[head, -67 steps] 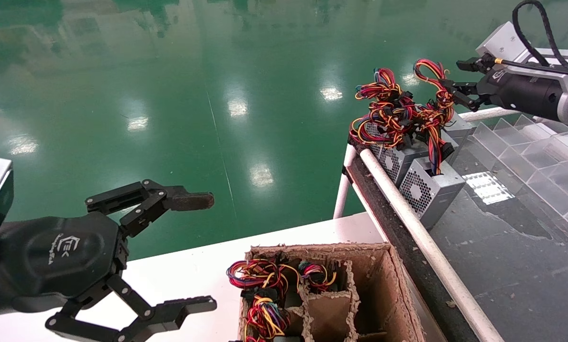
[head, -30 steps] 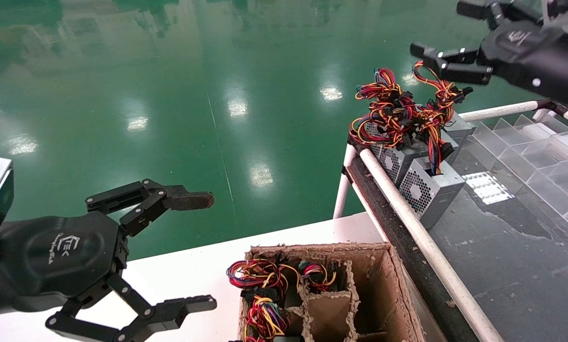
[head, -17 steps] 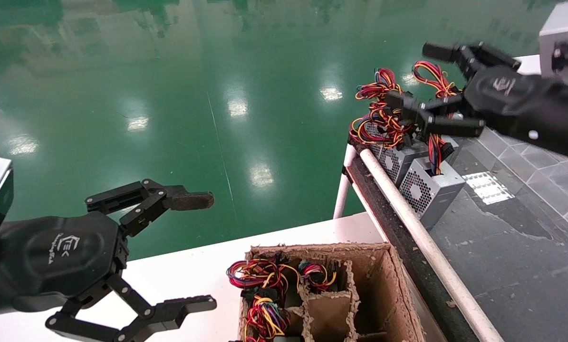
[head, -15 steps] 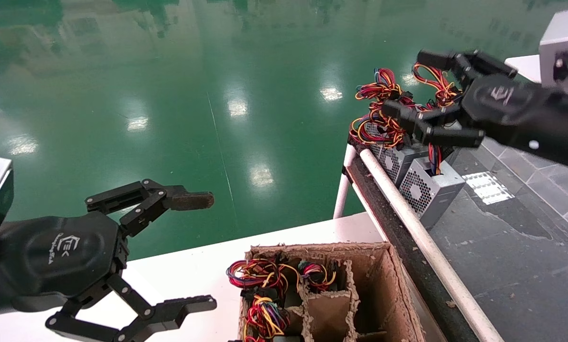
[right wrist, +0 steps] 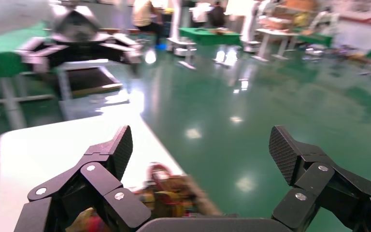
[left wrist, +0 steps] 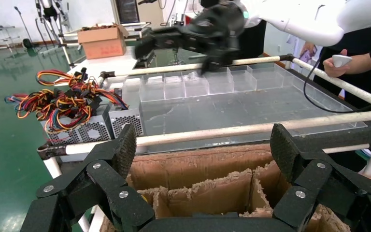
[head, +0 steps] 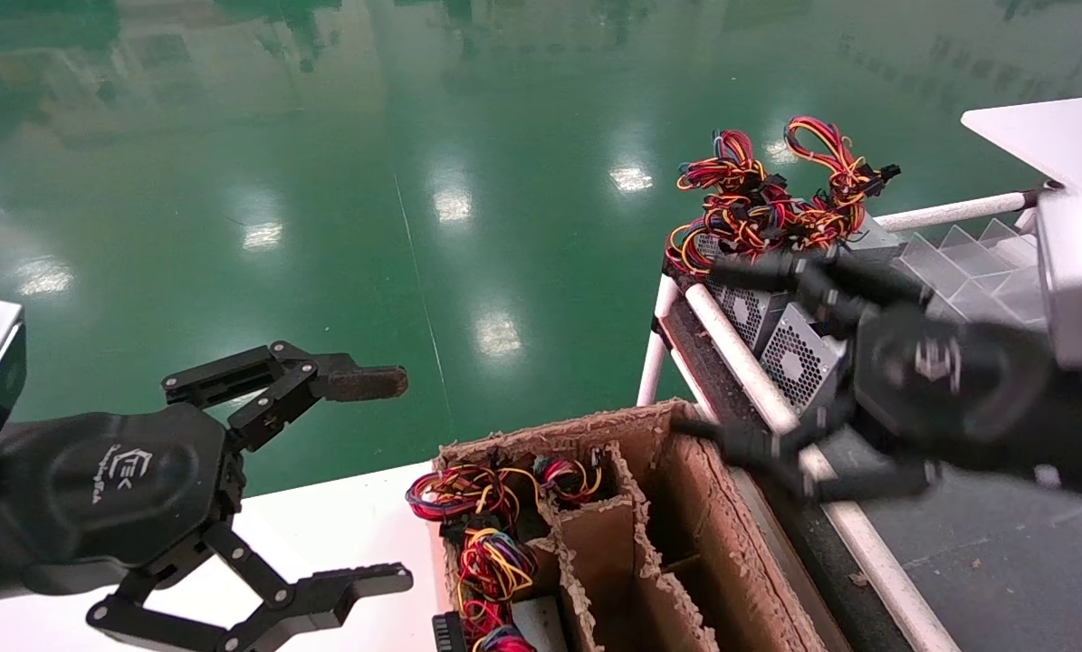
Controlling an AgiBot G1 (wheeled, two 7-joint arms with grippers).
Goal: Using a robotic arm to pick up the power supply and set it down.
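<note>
At least three grey power supplies stand together at the dark bench's far left corner, the nearest one (head: pixel 789 358) partly behind my right gripper. Their red, yellow and black wires (head: pixel 758 208) pile up on top. The same supplies (left wrist: pixel 96 128) show in the left wrist view. My right gripper (head: pixel 726 353) is open and holds nothing. It hangs over the white rail (head: pixel 740 358) just in front of the nearest supply, its lower finger at the cardboard box's (head: pixel 713 543) far right corner. My left gripper (head: pixel 397 480) is parked open at the lower left.
The cardboard box has dividers, and wire bundles (head: pixel 477 534) fill its left cells. It rests on a white table (head: pixel 341 534). Clear plastic dividers (head: pixel 984 263) line the back of the dark bench (head: pixel 1002 561). Green floor lies beyond.
My right gripper swung down from above the wire pile to the rail beside the box, now open. The cardboard box has shifted left and tilted. The left arm has not moved.
</note>
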